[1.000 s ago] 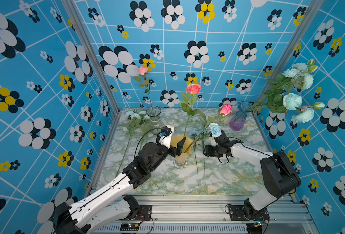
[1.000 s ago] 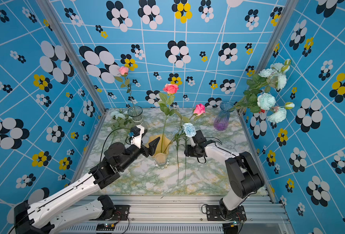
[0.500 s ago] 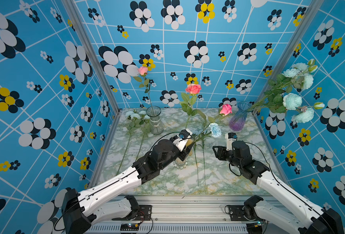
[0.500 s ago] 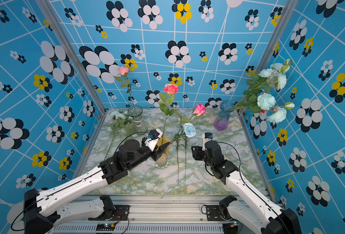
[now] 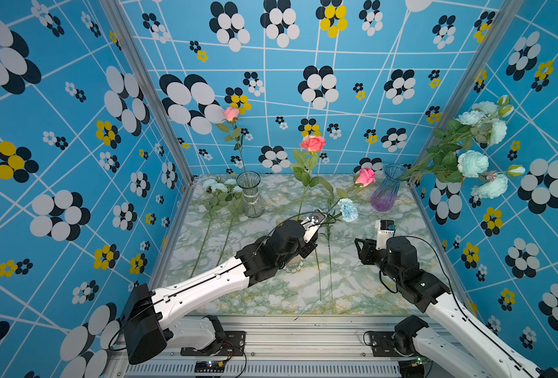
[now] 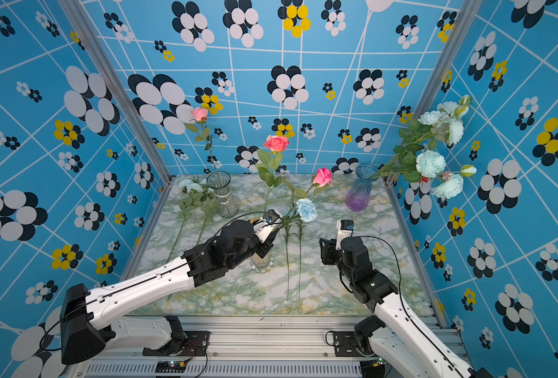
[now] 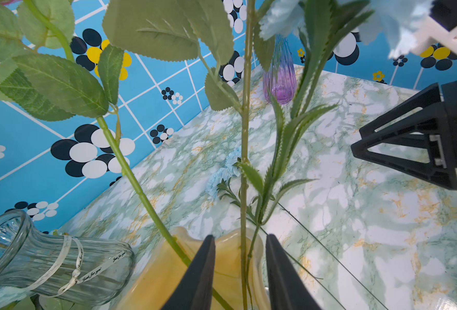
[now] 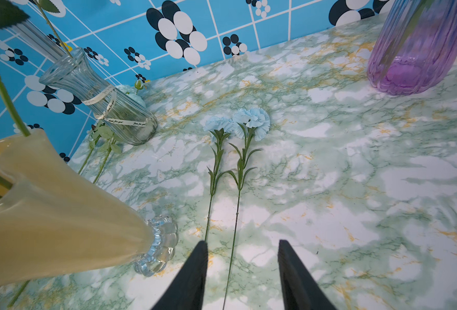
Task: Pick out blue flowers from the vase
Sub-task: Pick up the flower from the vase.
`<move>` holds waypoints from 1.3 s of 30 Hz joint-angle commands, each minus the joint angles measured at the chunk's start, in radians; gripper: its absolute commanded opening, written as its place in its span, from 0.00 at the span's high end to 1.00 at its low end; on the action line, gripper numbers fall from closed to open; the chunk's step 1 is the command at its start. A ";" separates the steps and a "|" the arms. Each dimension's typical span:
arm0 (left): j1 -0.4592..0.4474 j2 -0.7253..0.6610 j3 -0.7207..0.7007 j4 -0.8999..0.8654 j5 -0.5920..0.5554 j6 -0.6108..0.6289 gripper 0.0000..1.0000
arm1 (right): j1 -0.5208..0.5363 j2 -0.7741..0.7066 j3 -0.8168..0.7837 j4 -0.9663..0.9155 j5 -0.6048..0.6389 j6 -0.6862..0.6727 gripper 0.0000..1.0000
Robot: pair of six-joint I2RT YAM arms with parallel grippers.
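Now the left claw, jaws parted, straddles the stem of a pale blue ruffled carnation and a neighbouring green rose stem just above the frosted yellow glass vase, seemingly poised to pluck, while the right claw hangs parted and empty.

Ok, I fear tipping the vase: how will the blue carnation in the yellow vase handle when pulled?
Likely light and floppy: the blue carnation leans on a thin stem. Its toothed leaves may snag the rose stems sharing the yellow vase, whose narrow glass foot looks tippy.
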 commanded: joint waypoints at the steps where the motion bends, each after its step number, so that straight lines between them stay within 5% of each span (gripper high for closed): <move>1: -0.012 0.035 0.047 -0.023 -0.038 0.017 0.66 | -0.005 -0.020 -0.019 0.008 0.018 -0.016 0.55; 16: -0.018 0.066 0.082 -0.093 -0.041 0.027 0.76 | -0.006 -0.023 -0.021 0.009 0.020 -0.013 0.57; 30: -0.020 0.139 0.168 -0.209 -0.063 0.024 0.71 | -0.006 -0.019 -0.020 0.010 0.018 -0.013 0.58; 39: -0.020 0.171 0.216 -0.233 -0.076 0.026 0.77 | -0.006 -0.019 -0.022 0.010 0.018 -0.014 0.59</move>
